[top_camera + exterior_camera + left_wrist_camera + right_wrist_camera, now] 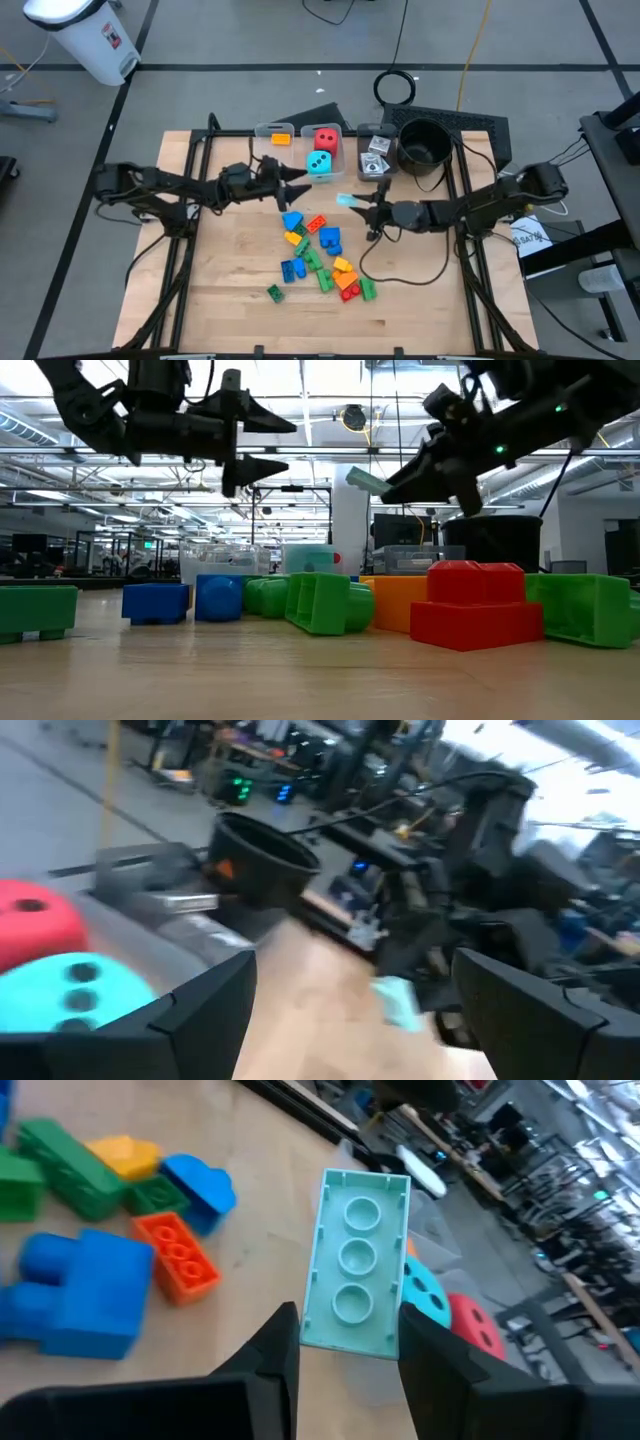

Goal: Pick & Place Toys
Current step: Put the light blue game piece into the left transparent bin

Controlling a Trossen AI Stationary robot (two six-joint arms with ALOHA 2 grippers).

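Observation:
My right gripper (360, 203) is shut on a pale teal three-stud brick (355, 1275), held above the table right of centre; it also shows in the low view (365, 482). My left gripper (300, 181) is open and empty, above the table just in front of the middle bin. Its fingers point toward the table's right, at the right gripper. A pile of blue, green, orange, red and yellow bricks (318, 255) lies on the table below and nearer. A red die (325, 138) and a teal die (319, 163) sit in the middle bin. My right gripper pinches the pale teal brick's two long sides (318, 1335) between its two fingers, at the end nearest the wrist. The fingers come about level from the table's right and run along the brick. The brick sticks out past the fingertips, hollow underside toward the camera, lifted clear of the table.
Two clear bins and a dark grey one stand in a row at the table's far edge: one with an orange brick (275, 135), the dice bin (322, 150), and one with cards (376, 152). A round black pot (424, 143) stands to their right. A black cable (400, 265) loops over the table's right part.

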